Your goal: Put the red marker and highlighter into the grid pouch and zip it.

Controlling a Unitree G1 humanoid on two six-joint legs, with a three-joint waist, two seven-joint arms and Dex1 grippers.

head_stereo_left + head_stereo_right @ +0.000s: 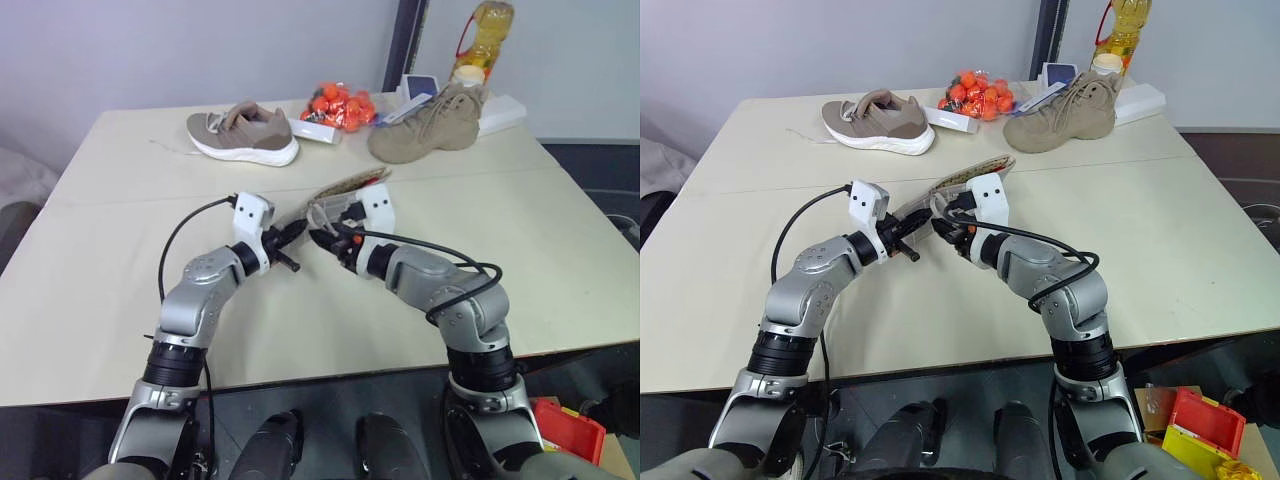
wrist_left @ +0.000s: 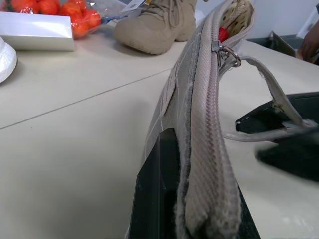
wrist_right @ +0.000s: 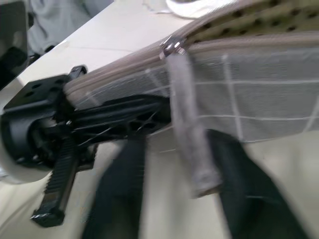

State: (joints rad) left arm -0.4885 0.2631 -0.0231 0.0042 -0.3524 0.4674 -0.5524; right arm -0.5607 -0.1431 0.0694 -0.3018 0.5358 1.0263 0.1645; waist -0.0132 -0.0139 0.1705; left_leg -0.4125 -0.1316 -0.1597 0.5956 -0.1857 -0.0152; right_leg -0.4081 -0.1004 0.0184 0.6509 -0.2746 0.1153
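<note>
The grid pouch (image 1: 340, 192) is held up off the table, tilted, its far end gaping open. My left gripper (image 1: 293, 236) is shut on the pouch's near, zipped end; the black fingers (image 2: 157, 184) clamp the fabric. The zipper pull (image 2: 220, 47) sits partway along the zip, and its grey strap (image 3: 188, 129) hangs down from it. My right gripper (image 1: 322, 240) stands open, one finger on each side of that strap. A red tip (image 2: 223, 34) shows inside the open mouth; it looks like the red marker. The highlighter is hidden.
At the table's back lie a beige-and-white sneaker (image 1: 245, 133), a tan boot (image 1: 430, 125), a bag of red-orange fruit (image 1: 343, 105), a white box (image 1: 318, 131) and an oil bottle (image 1: 482, 35). A red box (image 1: 568, 428) sits on the floor, lower right.
</note>
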